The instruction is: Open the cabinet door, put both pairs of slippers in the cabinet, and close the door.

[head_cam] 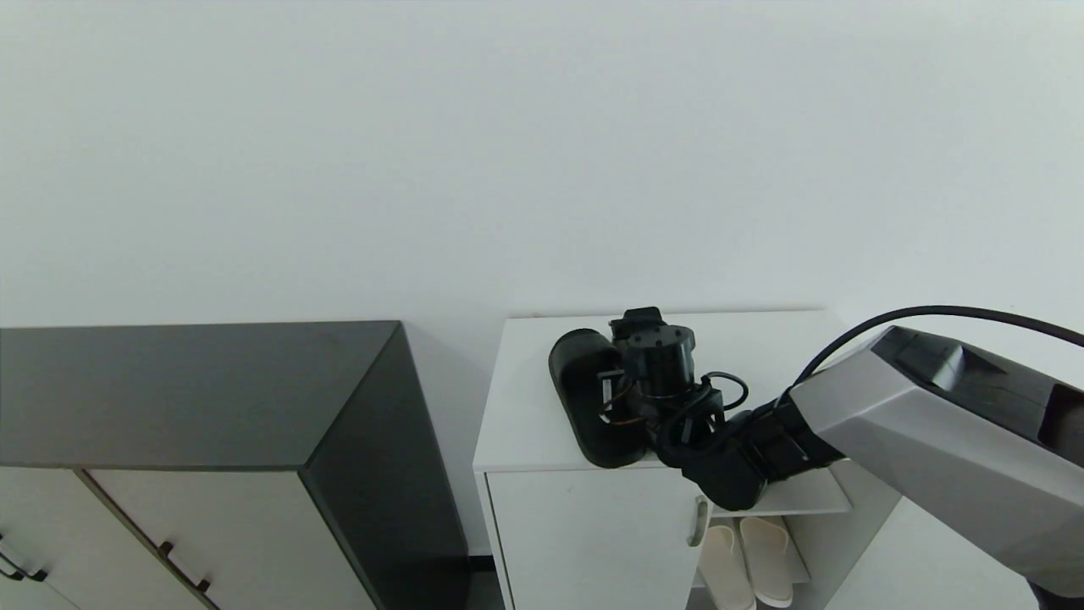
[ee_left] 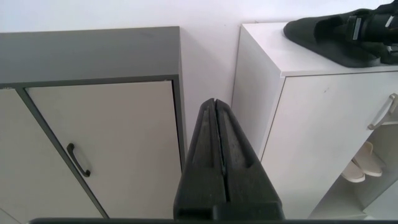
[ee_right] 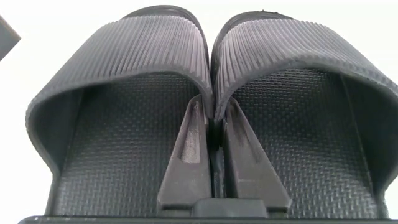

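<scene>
A pair of black slippers (head_cam: pixel 584 398) (ee_left: pixel 323 34) lies on top of the white cabinet (head_cam: pixel 525 390) (ee_left: pixel 323 124). My right gripper (head_cam: pixel 618 385) (ee_right: pixel 214 118) is shut on the black slippers (ee_right: pixel 149 93), pinching their two inner edges together. The cabinet's right compartment stands open, and a pair of white slippers (head_cam: pixel 745 559) (ee_left: pixel 364 165) sits low inside it. The left door with its handle (head_cam: pixel 699 518) (ee_left: pixel 384 112) is closed. My left gripper (ee_left: pixel 214 106) is shut and holds nothing. It hangs in front of the gap between the two cabinets.
A low sideboard with a dark grey top (head_cam: pixel 195 390) (ee_left: pixel 87 56) and cream doors with black handles (ee_left: pixel 78 158) stands left of the white cabinet. A plain white wall runs behind both.
</scene>
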You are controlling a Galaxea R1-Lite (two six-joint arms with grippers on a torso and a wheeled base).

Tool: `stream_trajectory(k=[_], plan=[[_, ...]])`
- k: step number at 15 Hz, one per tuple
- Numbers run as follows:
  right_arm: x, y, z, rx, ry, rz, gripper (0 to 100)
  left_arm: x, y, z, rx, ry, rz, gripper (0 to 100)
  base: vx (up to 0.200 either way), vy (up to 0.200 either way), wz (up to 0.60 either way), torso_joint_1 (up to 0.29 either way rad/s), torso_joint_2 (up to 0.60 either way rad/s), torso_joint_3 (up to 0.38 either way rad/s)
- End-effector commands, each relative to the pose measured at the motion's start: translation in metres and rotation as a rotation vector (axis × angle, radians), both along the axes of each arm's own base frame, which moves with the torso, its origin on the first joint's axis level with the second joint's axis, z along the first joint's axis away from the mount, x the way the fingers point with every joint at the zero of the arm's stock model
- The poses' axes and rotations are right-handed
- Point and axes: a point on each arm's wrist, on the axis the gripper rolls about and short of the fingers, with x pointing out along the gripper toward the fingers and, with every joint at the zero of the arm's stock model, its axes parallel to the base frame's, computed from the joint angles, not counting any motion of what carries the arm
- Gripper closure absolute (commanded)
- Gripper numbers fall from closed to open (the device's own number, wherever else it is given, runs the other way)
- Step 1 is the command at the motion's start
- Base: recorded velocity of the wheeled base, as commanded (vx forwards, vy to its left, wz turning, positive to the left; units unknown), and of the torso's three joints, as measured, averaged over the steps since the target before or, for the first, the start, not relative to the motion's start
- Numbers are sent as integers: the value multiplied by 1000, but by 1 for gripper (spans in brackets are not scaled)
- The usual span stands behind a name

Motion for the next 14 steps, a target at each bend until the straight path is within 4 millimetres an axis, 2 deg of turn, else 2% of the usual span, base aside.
stream_trajectory(k=[1,6,8,10,11,14], plan=[[-5,-1,10,10,-13,3,100,0,0,0,0,1,0,100,0,0,0,0,0,0],[-55,-19,47,20,-19,56,100,0,0,0,0,1,0,100,0,0,0,0,0,0],[-87,-37,58,26,-5,114,100,0,0,0,0,1,0,100,0,0,0,0,0,0],[-117,-54,61,39,14,214,100,0,0,0,0,1,-1,100,0,0,0,0,0,0],[-125,-58,60,33,24,246,100,0,0,0,0,1,-1,100,0,0,0,0,0,0],[-129,-56,58,29,31,264,100,0,0,0,0,1,0,100,0,0,0,0,0,0]])
